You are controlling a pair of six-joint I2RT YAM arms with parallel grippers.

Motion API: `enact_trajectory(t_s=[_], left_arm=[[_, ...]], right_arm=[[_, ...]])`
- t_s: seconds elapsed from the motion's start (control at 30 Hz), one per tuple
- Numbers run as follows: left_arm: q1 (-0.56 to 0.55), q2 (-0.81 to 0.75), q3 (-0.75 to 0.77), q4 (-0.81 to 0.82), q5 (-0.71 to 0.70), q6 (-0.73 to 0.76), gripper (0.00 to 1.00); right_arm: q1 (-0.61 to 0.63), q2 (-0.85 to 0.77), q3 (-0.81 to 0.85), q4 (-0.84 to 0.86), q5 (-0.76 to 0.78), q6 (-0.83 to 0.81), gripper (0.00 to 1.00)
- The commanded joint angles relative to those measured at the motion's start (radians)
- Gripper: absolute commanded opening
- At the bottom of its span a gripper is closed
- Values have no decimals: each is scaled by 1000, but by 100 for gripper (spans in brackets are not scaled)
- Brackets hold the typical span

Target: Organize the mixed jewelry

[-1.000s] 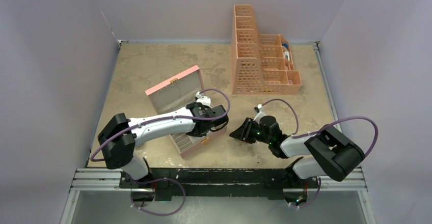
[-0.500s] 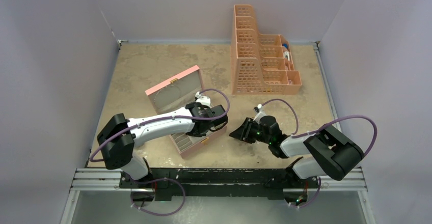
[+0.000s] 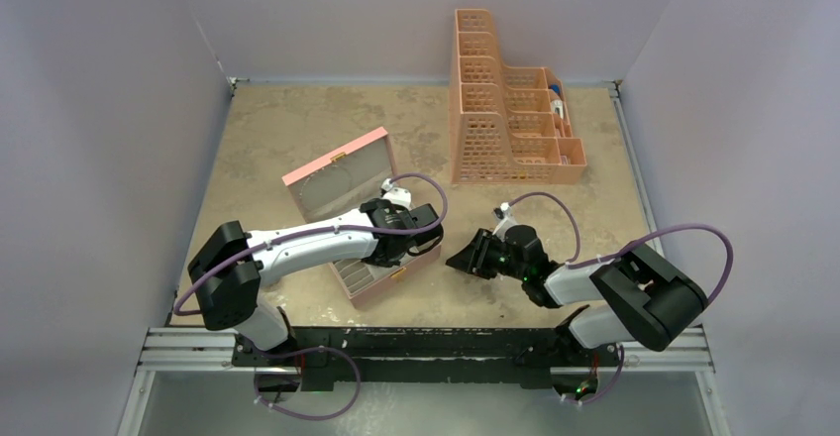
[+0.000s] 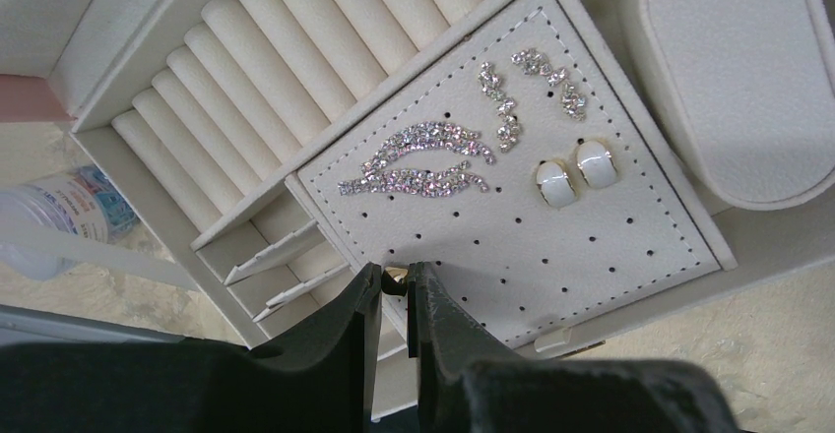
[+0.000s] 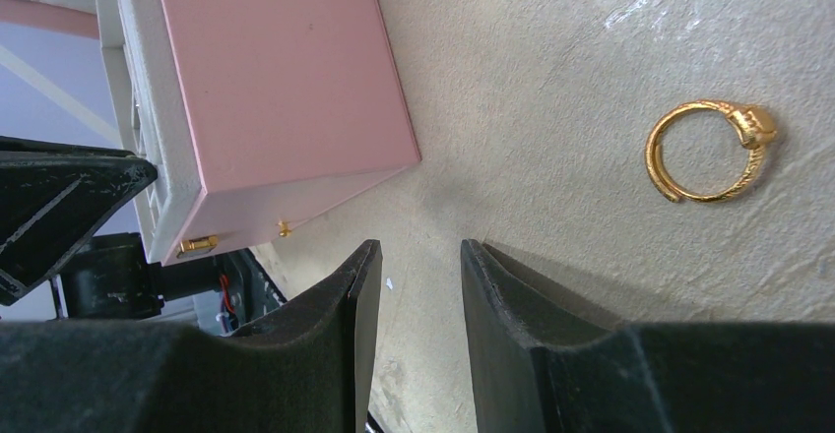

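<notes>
Here the gold ring (image 5: 756,126) lies flat, knot toward upper right.

Tiny piece (image 4: 395,277) between left fingertips (image 4: 362,295) — kind unclear

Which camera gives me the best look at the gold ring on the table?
Right wrist: the gold ring lies whole and unobstructed on the tabletop, beyond the right end effector. Top external does not show it; left wrist looks into the jewelry box instead.
</notes>
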State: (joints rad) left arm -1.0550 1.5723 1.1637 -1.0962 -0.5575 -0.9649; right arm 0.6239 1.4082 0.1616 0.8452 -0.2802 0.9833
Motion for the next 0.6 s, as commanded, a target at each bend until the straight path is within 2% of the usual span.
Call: enact_trajectory(t_s=[0.0, 0.57], left_arm=[[-5, -3, -12, 27, 10, 15, 15], [-5, -13, -23, 68, 57, 5, 18]], right_arm=[[5, 12, 18, -4, 1, -18, 39], [5, 13, 23, -13, -1, -21, 39]])
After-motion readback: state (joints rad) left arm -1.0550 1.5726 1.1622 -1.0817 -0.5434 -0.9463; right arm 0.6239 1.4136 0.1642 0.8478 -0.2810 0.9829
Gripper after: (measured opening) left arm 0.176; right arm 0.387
